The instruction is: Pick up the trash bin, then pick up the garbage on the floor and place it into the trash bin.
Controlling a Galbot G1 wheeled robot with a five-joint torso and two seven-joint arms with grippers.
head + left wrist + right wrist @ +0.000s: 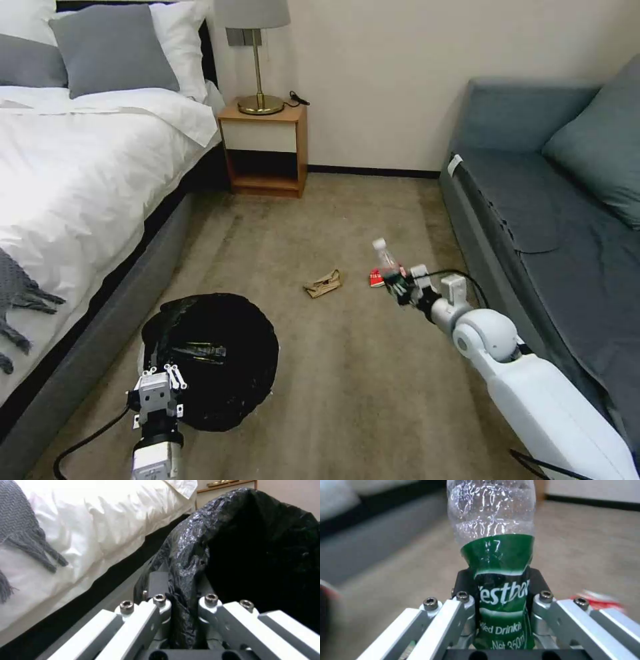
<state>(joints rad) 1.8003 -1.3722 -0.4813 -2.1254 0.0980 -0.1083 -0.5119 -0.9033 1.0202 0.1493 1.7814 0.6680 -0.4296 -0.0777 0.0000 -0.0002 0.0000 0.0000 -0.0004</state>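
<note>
The right gripper [501, 597] is pinching the green-labelled waist of a clear crumpled plastic bottle [493, 530], its jaws pressed into the label from both sides so the plastic is buckling between them. In the head view that bottle [387, 261] is standing nearly upright in the right gripper [399, 285], white cap uppermost, held above the tan carpet [373, 387] beside the grey-blue sofa [533, 200]. A red-and-white packet [377, 277] is lying on the carpet just behind the bottle, and a tan crumpled paper scrap [323, 284] is resting on the floor nearby, toward the bed.

The left gripper [181, 605] is clamping the rim of the small round trash bin lined with a glossy black plastic bag [233, 542], one jaw inside the rim and one outside, with the liner bunched between them. Seen from the head, the left gripper [160, 381] is holding the bin [213, 360] at its left edge, close alongside the white-sheeted bed [73, 173]. A yellow-brown wrapper [199, 349] is lying inside the bin.
</note>
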